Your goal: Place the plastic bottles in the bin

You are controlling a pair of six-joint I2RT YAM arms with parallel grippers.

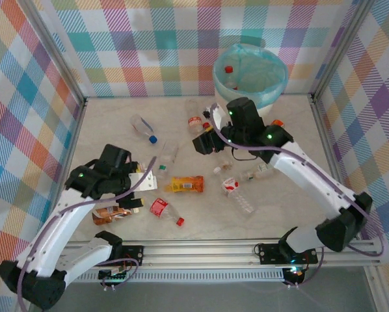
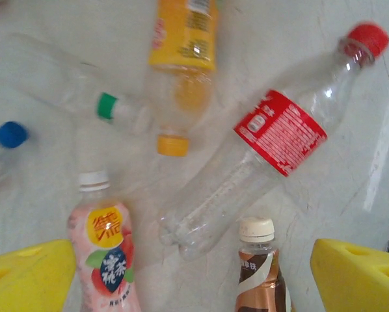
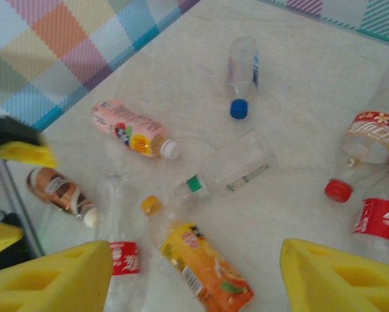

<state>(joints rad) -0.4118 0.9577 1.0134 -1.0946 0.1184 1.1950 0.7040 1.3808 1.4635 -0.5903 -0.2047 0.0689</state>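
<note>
Marbled tabletop (image 2: 350, 156) bears red-labelled bottle (image 2: 279, 133) ahead of left claw (image 2: 194, 276).

so one bin (image 1: 280, 75), and about a dozen plastic bottles (image 1: 240, 198): two orange bottles (image 1: 185, 184), one pink bottle (image 3: 131, 133), one brown bottle (image 3: 54, 188), rest clear-ish.

The left arm (image 1: 54, 231) rises from its base and bends at the elbow. The left gripper (image 1: 139, 190) points down, its yellow fingers (image 2: 28, 276) spread wide and empty. The right arm (image 1: 311, 172) stretches far forward and leftward. The right gripper (image 1: 202, 143) tilts down, its fingers (image 3: 341, 276) apart, gripping nothing.
</note>
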